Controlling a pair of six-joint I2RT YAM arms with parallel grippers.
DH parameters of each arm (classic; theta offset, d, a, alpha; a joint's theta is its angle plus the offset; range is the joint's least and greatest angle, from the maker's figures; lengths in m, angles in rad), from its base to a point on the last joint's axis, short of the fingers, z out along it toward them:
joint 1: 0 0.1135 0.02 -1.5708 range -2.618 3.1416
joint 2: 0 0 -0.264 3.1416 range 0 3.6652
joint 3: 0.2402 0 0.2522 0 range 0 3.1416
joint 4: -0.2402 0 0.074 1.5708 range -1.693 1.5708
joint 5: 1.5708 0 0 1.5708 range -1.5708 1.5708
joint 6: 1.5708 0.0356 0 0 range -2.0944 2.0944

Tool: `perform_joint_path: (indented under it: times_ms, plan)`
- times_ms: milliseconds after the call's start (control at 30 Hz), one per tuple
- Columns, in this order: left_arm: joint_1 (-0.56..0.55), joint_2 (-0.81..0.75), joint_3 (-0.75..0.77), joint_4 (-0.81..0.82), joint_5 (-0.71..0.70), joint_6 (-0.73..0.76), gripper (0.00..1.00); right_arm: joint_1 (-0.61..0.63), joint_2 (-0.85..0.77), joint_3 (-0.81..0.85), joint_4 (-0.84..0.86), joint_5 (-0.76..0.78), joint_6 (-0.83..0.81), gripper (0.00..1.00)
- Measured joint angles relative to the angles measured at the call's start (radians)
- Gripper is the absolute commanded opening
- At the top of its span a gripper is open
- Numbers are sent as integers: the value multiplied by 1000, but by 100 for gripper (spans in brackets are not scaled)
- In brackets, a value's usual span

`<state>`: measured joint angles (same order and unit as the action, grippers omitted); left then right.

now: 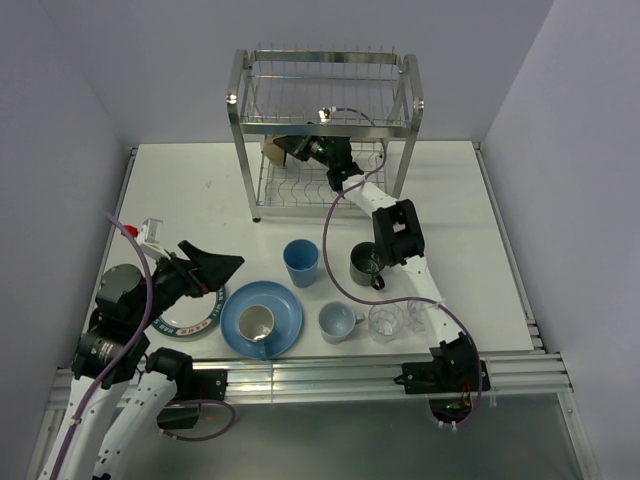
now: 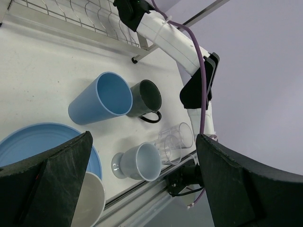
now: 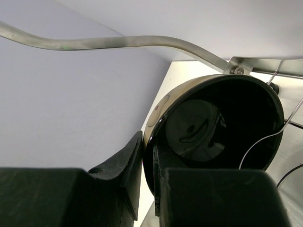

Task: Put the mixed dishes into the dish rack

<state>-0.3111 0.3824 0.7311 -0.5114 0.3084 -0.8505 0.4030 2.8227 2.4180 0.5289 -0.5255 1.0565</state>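
right gripper (image 3: 147,158) is clamped on the rim of the black bowl (image 3: 213,123), holding it inside the dish rack (image 1: 237,120), under the top tier. left gripper (image 1: 222,272) is wide open with nothing in it, above the patterned plate (image 1: 185,322), beside the blue plate (image 1: 290,325)

bright even light, soft shadows, close foreground slightly blurred
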Motion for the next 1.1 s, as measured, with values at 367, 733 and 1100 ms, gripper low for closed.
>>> perform_joint_path:
  times_ms: [367, 733, 1100]
  plan:
    - [0, 14, -9, 22, 10, -1, 98, -18, 0, -6, -11, 5, -26, 100]
    - [0, 13, -16, 5, 0, -4, 97, -9, -225, -435, 123, 13, 5, 100]
    - [0, 21, -2, -114, -61, -3, 91, 74, -488, -808, 397, 8, 163, 98]
